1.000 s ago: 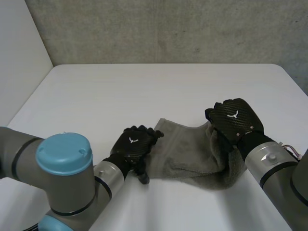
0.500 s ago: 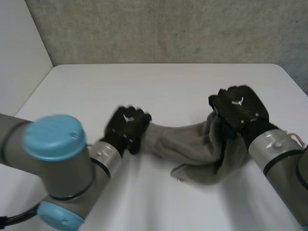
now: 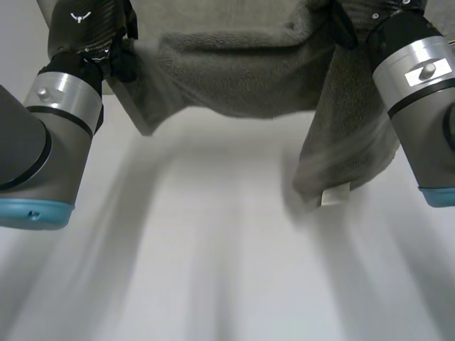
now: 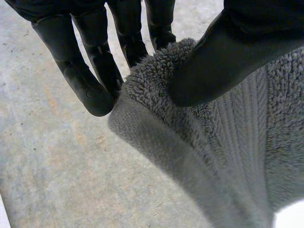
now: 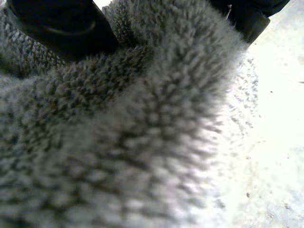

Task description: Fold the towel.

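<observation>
Grey terry towel point(image 3: 242, 78), on the white table point(image 3: 227, 284) a second ago, now hangs lifted between left hand point(image 3: 84, 28) and right hand point(image 3: 384, 8), each pinching an upper end, probably for spreading before the fold.

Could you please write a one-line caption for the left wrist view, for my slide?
Left robot hand pinching the raised towel between thumb and fingers.
</observation>
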`<control>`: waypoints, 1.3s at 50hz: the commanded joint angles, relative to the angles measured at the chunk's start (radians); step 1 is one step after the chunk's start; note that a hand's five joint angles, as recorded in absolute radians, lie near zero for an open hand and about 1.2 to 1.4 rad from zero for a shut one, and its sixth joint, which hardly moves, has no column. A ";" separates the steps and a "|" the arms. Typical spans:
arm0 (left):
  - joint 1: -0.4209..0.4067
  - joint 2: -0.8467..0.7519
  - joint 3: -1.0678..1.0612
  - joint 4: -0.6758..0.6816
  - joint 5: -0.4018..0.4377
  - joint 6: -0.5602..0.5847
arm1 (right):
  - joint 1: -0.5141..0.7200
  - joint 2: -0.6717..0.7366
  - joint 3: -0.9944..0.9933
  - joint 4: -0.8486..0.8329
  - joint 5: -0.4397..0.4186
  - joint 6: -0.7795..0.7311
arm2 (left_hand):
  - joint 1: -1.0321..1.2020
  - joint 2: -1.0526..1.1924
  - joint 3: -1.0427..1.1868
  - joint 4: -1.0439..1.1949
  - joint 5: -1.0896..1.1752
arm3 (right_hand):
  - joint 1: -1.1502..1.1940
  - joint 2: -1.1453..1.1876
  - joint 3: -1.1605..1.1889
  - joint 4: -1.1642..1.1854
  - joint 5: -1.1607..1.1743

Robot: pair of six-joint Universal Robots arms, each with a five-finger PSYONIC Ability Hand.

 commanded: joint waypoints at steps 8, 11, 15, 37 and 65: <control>0.012 0.002 -0.287 -0.147 0.094 0.053 | 0.089 0.157 0.080 0.583 -0.149 -0.041 | -0.062 -0.097 -0.148 -0.127 -0.272 | 0.079 0.093 0.075 0.052 0.056; 0.021 0.015 -0.362 -0.222 0.138 0.157 | 0.109 0.179 0.089 0.736 -0.166 -0.116 | -0.062 -0.097 -0.148 -0.127 -0.272 | 0.079 0.093 0.075 0.052 0.056; 0.022 0.051 -0.425 -0.285 0.160 0.288 | 0.112 0.183 0.101 0.894 -0.179 -0.213 | -0.062 -0.097 -0.148 -0.127 -0.272 | 0.079 0.093 0.075 0.052 0.056; -0.047 0.140 -0.304 -0.225 0.165 0.315 | -0.057 0.033 0.123 0.691 -0.091 0.090 | -1.209 -1.244 -1.296 -1.275 -1.419 | -1.143 -1.128 -1.147 -1.169 -1.165; -0.153 -0.401 -0.063 -0.232 0.158 0.314 | -0.141 0.254 0.095 0.691 -0.111 -0.225 | -1.177 -1.212 -1.264 -1.243 -1.387 | -1.143 -1.128 -1.147 -1.169 -1.165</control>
